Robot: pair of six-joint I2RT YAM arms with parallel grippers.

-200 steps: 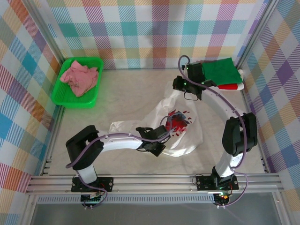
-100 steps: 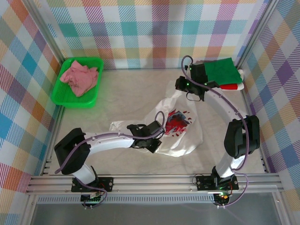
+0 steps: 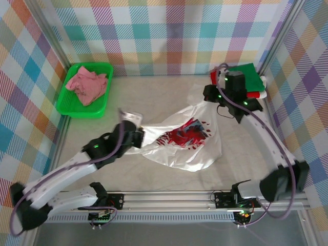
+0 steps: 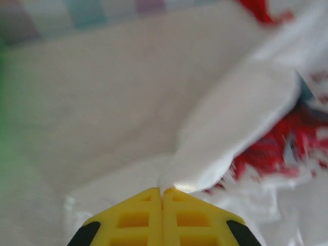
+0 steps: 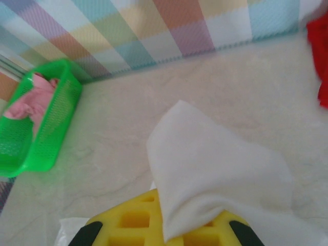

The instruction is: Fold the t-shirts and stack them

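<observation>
**A robot test cell in a lab**

This is a purpose-built lab rig, not a lived-in room. Two robot arms, the left arm point(image 3: 66, 174) and the right arm point(image 3: 266, 133), are bolted to an aluminium rail point(image 3: 164, 197) at the near edge of a pale, marbled tabletop point(image 3: 154, 97). Bare aluminium frame posts point(image 3: 48, 38) rise at the corners. The walls point(image 3: 169, 36) are flat panels printed in pastel checks, and they close the space on three sides like a booth. A green plastic tray point(image 3: 84, 111) and a white t-shirt point(image 3: 189, 148) are among the few loose things inside.
</observation>
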